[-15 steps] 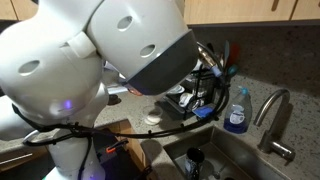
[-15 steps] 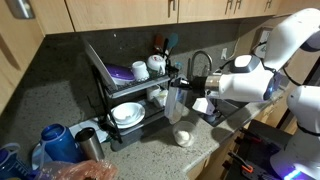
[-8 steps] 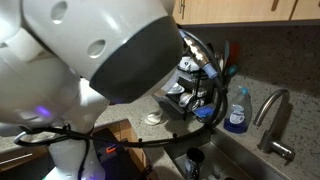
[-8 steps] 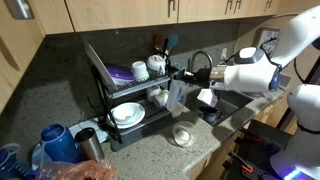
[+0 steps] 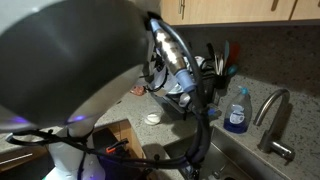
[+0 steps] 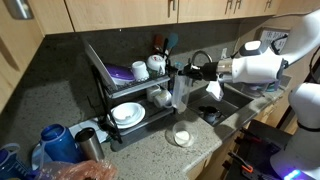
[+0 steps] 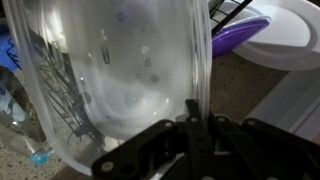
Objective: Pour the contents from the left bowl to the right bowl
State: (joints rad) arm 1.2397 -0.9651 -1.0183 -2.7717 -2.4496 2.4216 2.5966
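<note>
My gripper [image 7: 190, 108] is shut on the rim of the right bowl [image 7: 110, 80], a clear greyish glass-like bowl that fills the wrist view, tipped on its side. In an exterior view the gripper [image 6: 192, 73] holds this bowl [image 6: 179, 93] on edge in the air, in front of the black dish rack [image 6: 120, 95]. The left bowl [image 6: 182, 137], small and clear, sits on the counter right below the held one. It also shows on the counter past the arm as the left bowl [image 5: 152, 118]. What lies inside either bowl is unclear.
The rack holds a purple dish [image 7: 240, 30], white dishes [image 6: 127, 114] and mugs [image 6: 156, 65]. A blue soap bottle [image 5: 236, 110], a faucet [image 5: 274, 108] and the sink [image 5: 215, 160] lie to one side. A blue water bottle [image 6: 58, 142] stands at the counter's near corner.
The gripper has lifted the glass-like bowl a little higher above the left bowl and the arm has drawn back. The left bowl has stayed in place.
</note>
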